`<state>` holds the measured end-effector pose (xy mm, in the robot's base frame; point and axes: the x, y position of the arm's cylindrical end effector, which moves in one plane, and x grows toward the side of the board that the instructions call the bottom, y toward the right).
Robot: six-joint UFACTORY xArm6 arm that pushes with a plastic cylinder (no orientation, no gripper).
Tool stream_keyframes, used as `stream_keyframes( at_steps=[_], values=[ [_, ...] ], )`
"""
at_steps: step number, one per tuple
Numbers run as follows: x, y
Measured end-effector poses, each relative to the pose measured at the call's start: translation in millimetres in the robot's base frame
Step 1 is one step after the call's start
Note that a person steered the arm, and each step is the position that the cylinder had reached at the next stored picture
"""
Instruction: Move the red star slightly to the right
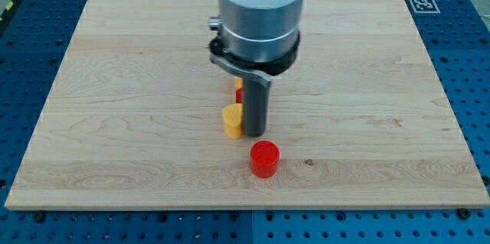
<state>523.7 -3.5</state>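
My tip (253,133) rests on the wooden board near its middle, just right of a yellow block (231,120) and touching or nearly touching it. Behind the rod, small slivers of a red block (239,95) and another yellow block (238,82) show at its left edge; their shapes are hidden by the rod, so I cannot tell whether the red sliver is the red star. A red cylinder (265,158) stands just below and right of my tip, apart from it.
The wooden board (115,83) lies on a blue perforated table. A black-and-white marker tag (423,4) sits off the board's top right corner. The arm's grey body (259,14) covers the upper middle of the board.
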Motion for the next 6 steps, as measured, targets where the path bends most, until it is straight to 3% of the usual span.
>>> stream_keyframes(
  at_steps=[2,5,6],
  values=[
    [0.0,-63.0],
    [0.0,-67.9],
    [0.0,-41.2]
  ],
)
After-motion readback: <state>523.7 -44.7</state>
